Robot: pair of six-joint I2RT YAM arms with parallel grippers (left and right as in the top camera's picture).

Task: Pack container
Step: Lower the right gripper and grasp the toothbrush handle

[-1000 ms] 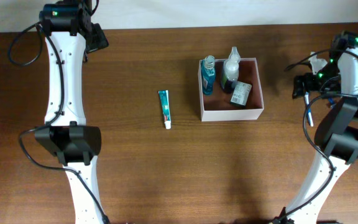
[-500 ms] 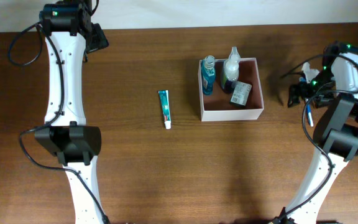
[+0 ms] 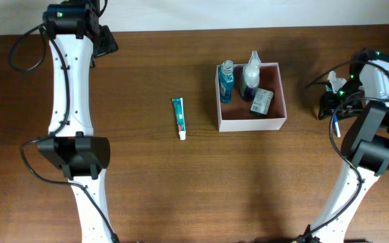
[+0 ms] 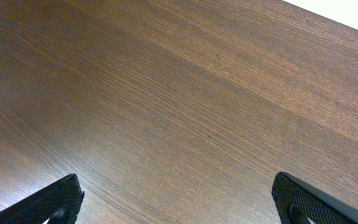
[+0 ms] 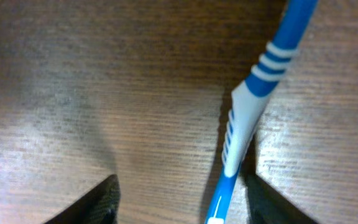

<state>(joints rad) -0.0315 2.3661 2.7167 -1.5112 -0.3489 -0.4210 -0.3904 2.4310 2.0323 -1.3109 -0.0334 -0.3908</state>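
A: Item one, the container (image 3: 252, 124). Location?

B: On the table (image 3: 201, 196), right of centre, toward the far side. Square, open top, white walls, reddish-brown inside. Contents: a blue bottle (image 3: 226, 81) in the far-left corner, a clear spray bottle (image 3: 251, 71) just beside it at the far wall, and a small packet (image 3: 262, 101) lying nearer the middle.

A: Relation to the right gripper (image 3: 330, 106)?

B: The container lies to the left of that gripper, apart from it, with wood between them. The gripper sits low over the table, about level with the container's near half.

A: State of that gripper?

B: Fingers partly spread, astride a blue-and-white toothbrush (image 5: 241, 118) lying flat on the wood. The handle runs close by one finger (image 5: 269, 202), and a clear gap shows to the other. Not pinched.

A: Left gripper (image 4: 179, 199)?

B: At the far-left corner of the table, well apart from the container. Fingers spread wide, only wood between them.

A: Loose items?

B: One toothpaste tube (image 3: 178, 117), left of the container, lying near-to-far with its white end nearest.
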